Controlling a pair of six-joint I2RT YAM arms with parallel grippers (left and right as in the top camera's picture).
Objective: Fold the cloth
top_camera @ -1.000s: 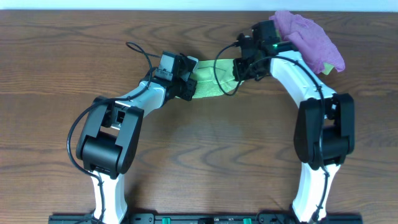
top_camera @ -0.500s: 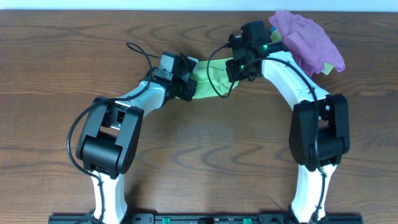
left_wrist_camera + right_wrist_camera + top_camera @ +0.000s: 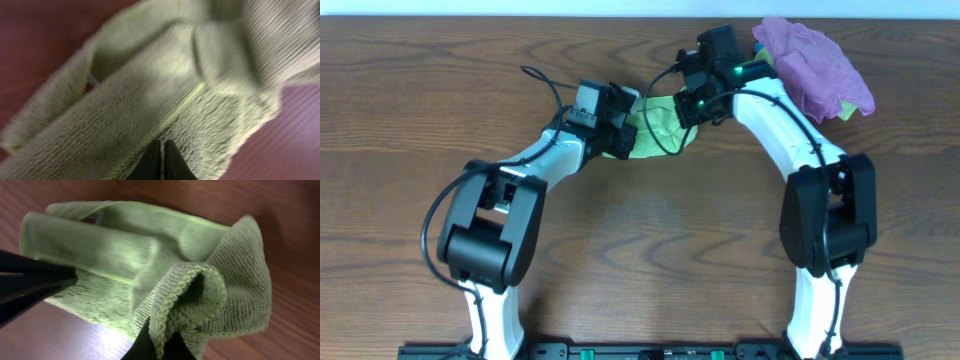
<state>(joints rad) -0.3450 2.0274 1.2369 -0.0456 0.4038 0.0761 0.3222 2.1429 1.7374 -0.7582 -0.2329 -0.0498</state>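
Note:
The lime-green cloth (image 3: 658, 128) lies bunched at the back middle of the table, held by the right gripper only. My left gripper (image 3: 620, 140) is shut and empty just over its left part; in the left wrist view the cloth (image 3: 165, 90) fills the frame and the fingertips (image 3: 163, 146) are over it, holding nothing. My right gripper (image 3: 692, 108) is shut on the cloth's right edge and lifts it; in the right wrist view the fingers (image 3: 161, 340) clamp a looped hem of the cloth (image 3: 150, 265). The white tag is not visible.
A purple cloth (image 3: 810, 62) bundled with a yellow-green one (image 3: 842, 112) lies at the back right, close to the right arm. The brown wooden table (image 3: 670, 250) spreads in front of the arms. The left gripper's dark fingers (image 3: 30, 280) show at left in the right wrist view.
My right gripper has moved left and toward the back with the cloth's right edge, bringing it over toward the left gripper. The cloth has become narrower and more bunched. The left gripper has barely moved.

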